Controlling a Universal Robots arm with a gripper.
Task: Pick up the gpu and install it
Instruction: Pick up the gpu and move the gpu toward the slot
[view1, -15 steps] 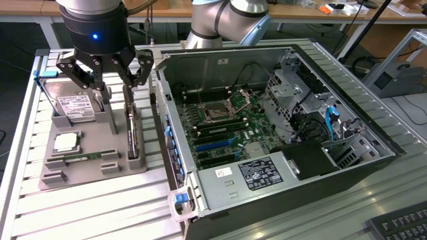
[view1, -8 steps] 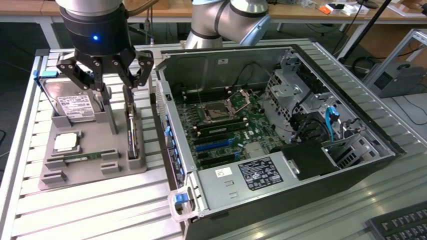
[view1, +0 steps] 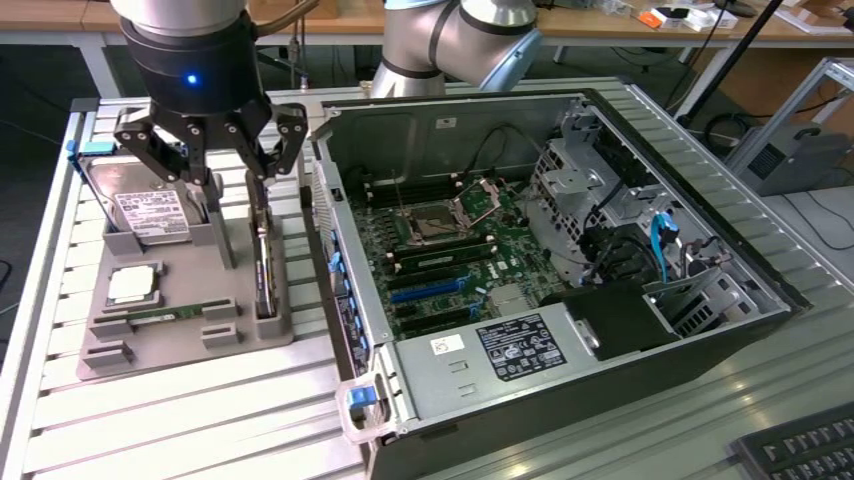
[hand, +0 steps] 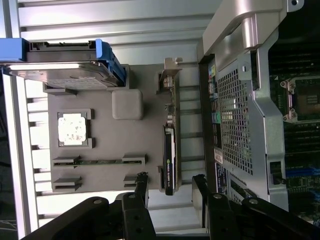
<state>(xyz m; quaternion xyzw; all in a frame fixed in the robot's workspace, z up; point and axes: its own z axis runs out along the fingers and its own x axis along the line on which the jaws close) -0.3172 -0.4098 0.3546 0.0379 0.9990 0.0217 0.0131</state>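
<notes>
Open gripper (view1: 242, 225) above gpu (view1: 268, 280).
Jaws spread wide, straddling the card's end with gaps either side; gpu upright on edge in gray tray (view1: 160, 345), just below the gripper.

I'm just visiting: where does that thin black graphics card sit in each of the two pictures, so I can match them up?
Exterior view: the gpu stands on edge in the grey tray, on the side nearest the computer case.
Wrist view: the gpu stands at the tray's right edge, next to the case, lined up between the open gripper fingertips.
Shared landmark: the square silver chip in the tray.
</notes>
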